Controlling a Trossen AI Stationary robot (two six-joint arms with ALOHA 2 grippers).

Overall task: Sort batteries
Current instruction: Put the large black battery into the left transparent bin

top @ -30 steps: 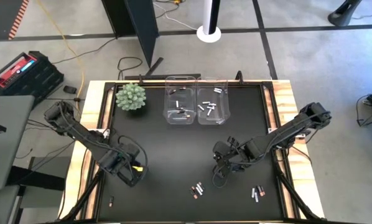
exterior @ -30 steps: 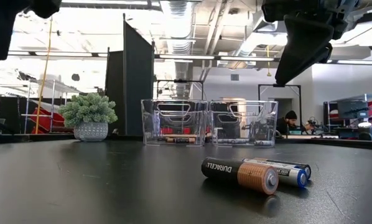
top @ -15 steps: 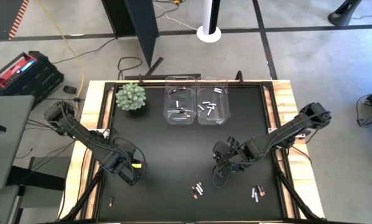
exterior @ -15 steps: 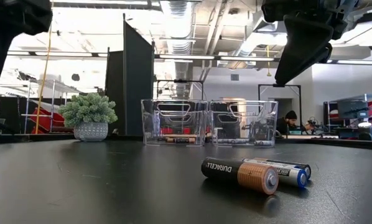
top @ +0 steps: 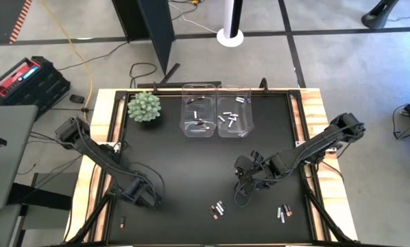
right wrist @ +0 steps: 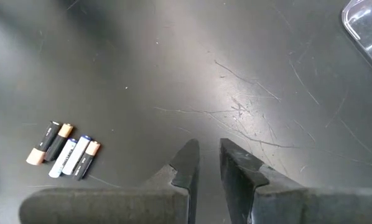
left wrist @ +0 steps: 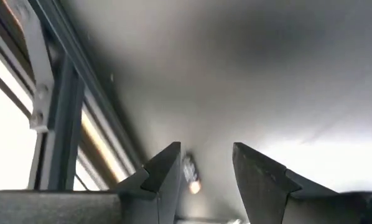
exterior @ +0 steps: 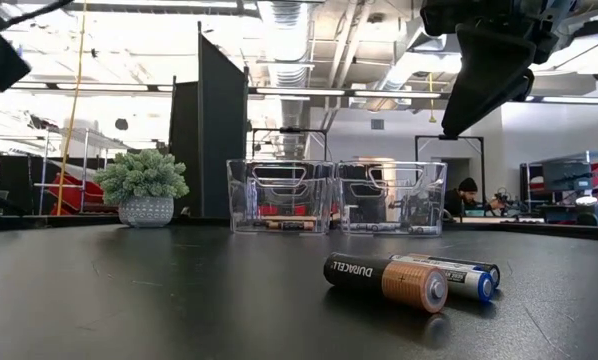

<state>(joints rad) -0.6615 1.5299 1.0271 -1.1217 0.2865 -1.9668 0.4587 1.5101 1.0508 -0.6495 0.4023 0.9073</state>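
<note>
Left gripper [top: 149, 200]: near the table's front left, fingers parted, one battery [left wrist: 190, 176] on the mat between them.
Right gripper [right wrist: 209, 163]: hovering mid-right, narrow gap, nothing held.
Loose batteries [top: 217, 209]: front of mat.
Clear bins [top: 216, 110]: at the back, holding sorted cells.

**Two dark arms, wedge-shaped fingers**

Both arms are black or near-black, built of slim links joined by bulkier rounded housings. The left arm [top: 99, 154] and right arm [top: 308, 151] each carry dark cabling looped beside the wrist. In the wrist views, each gripper's fingers [left wrist: 164, 177] [right wrist: 186, 168] are dark grey, matte, angular wedges tapering to blunt tips, rising from a broad flat crossbar.
</note>
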